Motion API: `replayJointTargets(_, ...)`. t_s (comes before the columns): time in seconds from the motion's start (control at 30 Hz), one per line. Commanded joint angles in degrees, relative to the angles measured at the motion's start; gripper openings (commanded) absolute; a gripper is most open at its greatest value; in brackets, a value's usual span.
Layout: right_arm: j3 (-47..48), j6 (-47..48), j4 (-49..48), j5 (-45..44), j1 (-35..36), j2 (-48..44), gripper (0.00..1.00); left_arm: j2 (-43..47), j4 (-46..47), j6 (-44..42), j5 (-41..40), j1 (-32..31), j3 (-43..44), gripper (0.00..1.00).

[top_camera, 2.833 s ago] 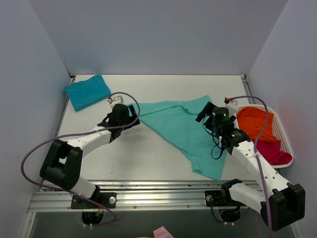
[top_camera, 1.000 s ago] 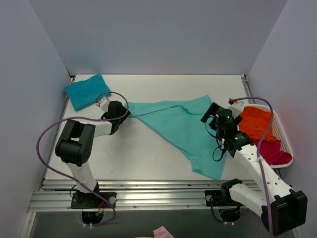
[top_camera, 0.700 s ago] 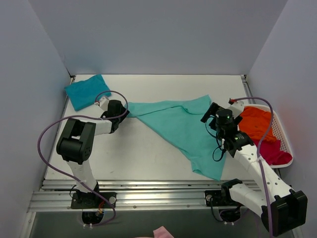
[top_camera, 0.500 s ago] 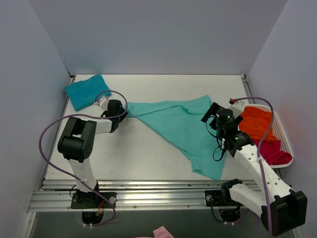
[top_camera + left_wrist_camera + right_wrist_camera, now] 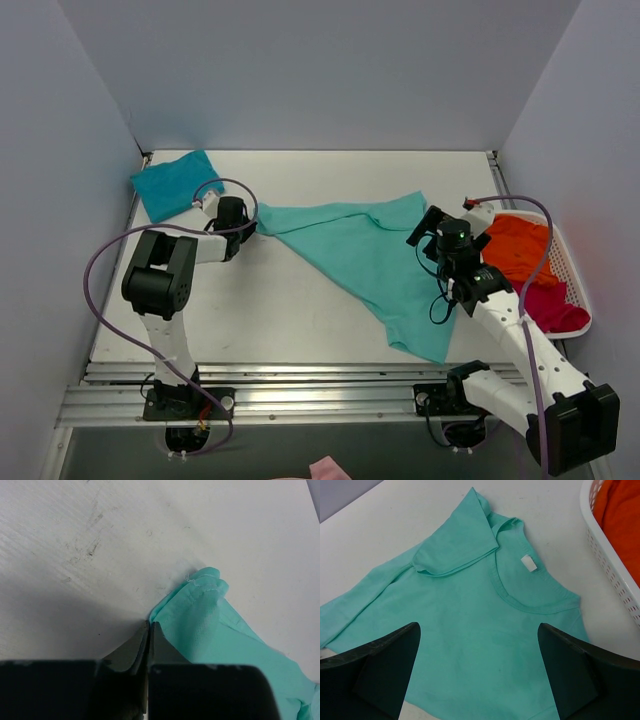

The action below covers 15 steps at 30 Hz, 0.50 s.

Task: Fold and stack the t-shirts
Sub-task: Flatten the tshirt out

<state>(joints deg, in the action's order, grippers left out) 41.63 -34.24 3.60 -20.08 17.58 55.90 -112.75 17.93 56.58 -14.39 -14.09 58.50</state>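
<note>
**A:** Where do we put the mint-green t-shirt (image 5: 365, 255)?

**B:** Mid-table (image 5: 300, 320), lying open and unfolded. One corner reaches far-left and another runs toward the near edge, right of centre. The collar end faces right, toward the basket (image 5: 578, 285). The white neck label (image 5: 528, 563) shows just inside the neckline. One sleeve (image 5: 455, 550) is flipped over onto the body.

**A:** Left gripper (image 5: 250, 222)?

**B:** Down low at the shirt's far-left corner. In the wrist view we see its fingers (image 5: 125, 652) pressed together, tips right at the hem. The cloth touches the tips. We cannot tell whether any of it is caught between them.

**A:** Right gripper (image 5: 445, 220)?

**B:** Over the collar end of the same shirt, fingers (image 5: 380, 665) spread wide. The cloth lies flat below them. We cannot tell whether they touch it.

**A:** The other shirts?

**B:** The teal t-shirt (image 5: 175, 183) sits folded in the far-left corner of the table, near the left gripper but apart from it. The orange t-shirt (image 5: 515, 245) and magenta t-shirt (image 5: 548, 300) are heaped in the basket at the right edge. Orange is on the far side and magenta on the near side.
</note>
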Motion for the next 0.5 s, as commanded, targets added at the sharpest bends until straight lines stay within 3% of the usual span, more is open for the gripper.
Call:
replayJointTargets(0.0, -0.76, 0.05, -1.49, -1.28, -0.62, 1.05, 1.0, 0.85, -2.46, -1.82, 1.12, 0.73, -0.84, 0.02)
replayJointTargets(0.2, -0.85, -2.49, -5.42, 1.69, -1.5, 7.62, 1.0, 11.74, -3.69, -4.8, -3.01, 2.04, -6.55, 0.02)
replayJointTargets(0.47, 5.3, -5.75, -12.82, -0.04, -2.29, 24.94, 0.99, 13.0, -2.2, -7.18, 0.23, 3.98, -8.31, 0.02)
